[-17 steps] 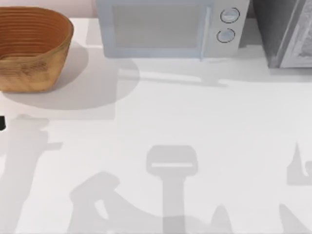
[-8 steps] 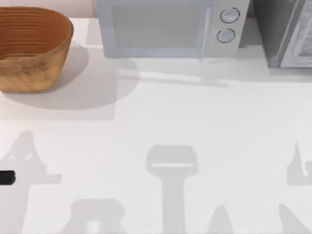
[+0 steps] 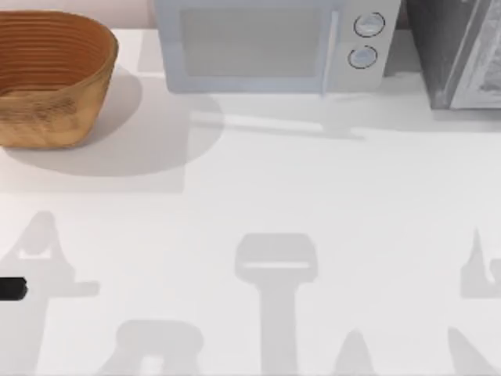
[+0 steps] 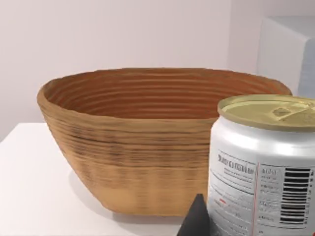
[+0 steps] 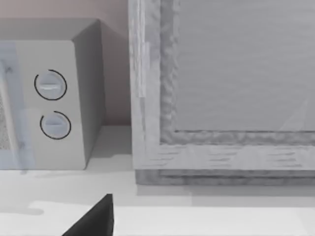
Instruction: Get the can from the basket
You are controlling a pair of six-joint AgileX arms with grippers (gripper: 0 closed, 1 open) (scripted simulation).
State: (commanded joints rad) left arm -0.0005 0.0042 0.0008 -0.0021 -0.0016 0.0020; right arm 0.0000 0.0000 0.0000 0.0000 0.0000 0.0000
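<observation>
Clamped on the can (image 4: 263, 164), the left gripper (image 4: 206, 221) held it clear of the basket (image 4: 147, 142) beyond; setting down seemed next.

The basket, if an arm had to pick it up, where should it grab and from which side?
Probably the rim of the basket, a finger on each side of the thin wall, coming from above. The sloping, wide oval sides look too broad to span, and the open top leaves the rim free.
</observation>
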